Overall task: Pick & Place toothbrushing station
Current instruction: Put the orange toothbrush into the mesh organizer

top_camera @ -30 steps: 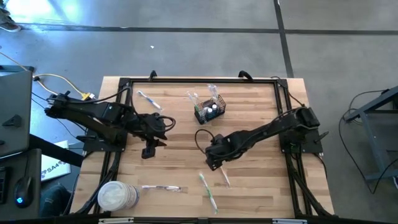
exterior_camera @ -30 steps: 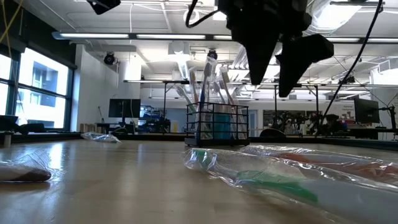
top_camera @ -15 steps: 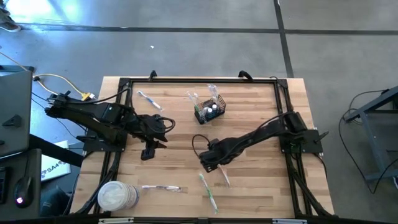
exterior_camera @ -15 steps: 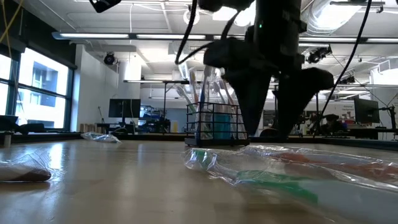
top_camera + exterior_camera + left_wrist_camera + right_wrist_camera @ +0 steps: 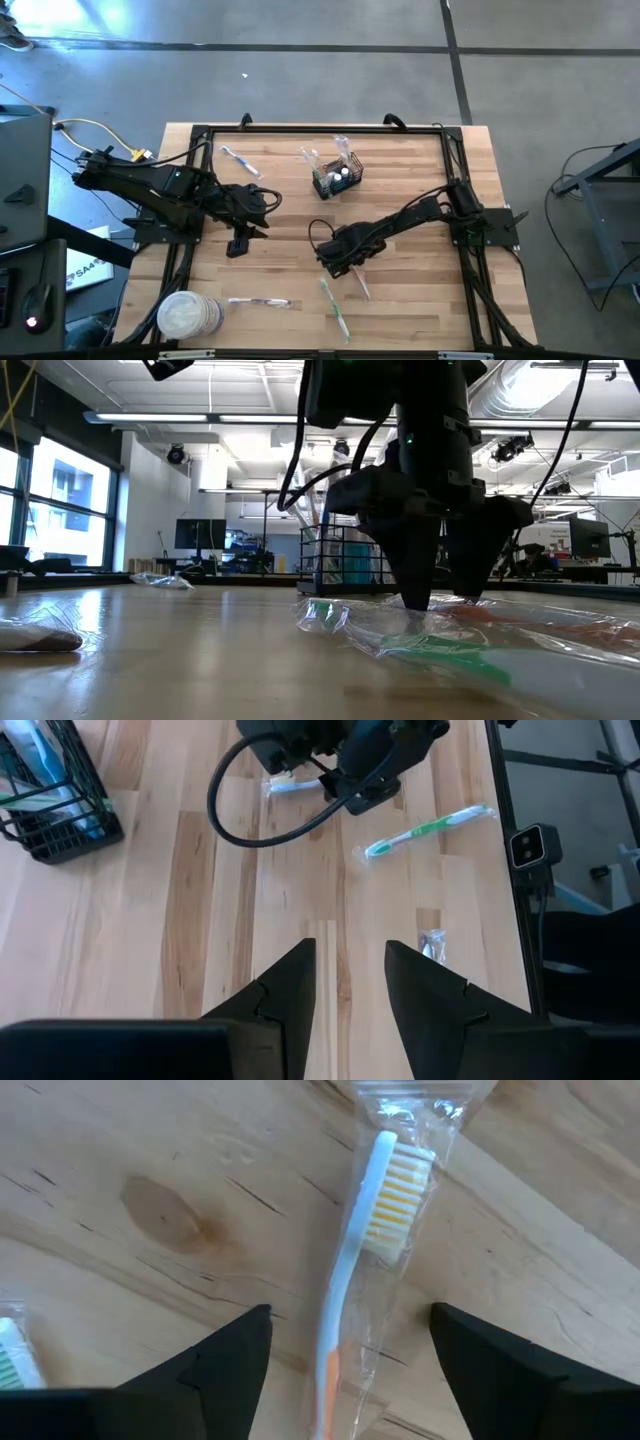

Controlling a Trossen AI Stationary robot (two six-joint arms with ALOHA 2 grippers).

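The toothbrushing station, a small black wire-mesh basket (image 5: pixel 335 178) with brushes standing in it, rests on the table at the far middle. My right gripper (image 5: pixel 338 265) points down, low over a blue-and-orange toothbrush in a clear wrapper (image 5: pixel 352 1270) that lies flat on the wood. The gripper (image 5: pixel 350 1370) is open, one finger on each side of the brush's handle and apart from it. In the low view its fingertips (image 5: pixel 415 598) reach down to the level of the wrapper. My left gripper (image 5: pixel 350 980) hangs open and empty above the table's left half (image 5: pixel 240 240).
A green wrapped toothbrush (image 5: pixel 335 308) lies just nearer than my right gripper. A round white tub (image 5: pixel 187 315) stands at the near left with another wrapped brush (image 5: pixel 262 302) beside it. One more wrapped brush lies at the far side, left of the basket.
My right gripper has come down toward the table and a little toward its near edge, over the wrapped blue-and-orange toothbrush, staying open. The brush has not moved.
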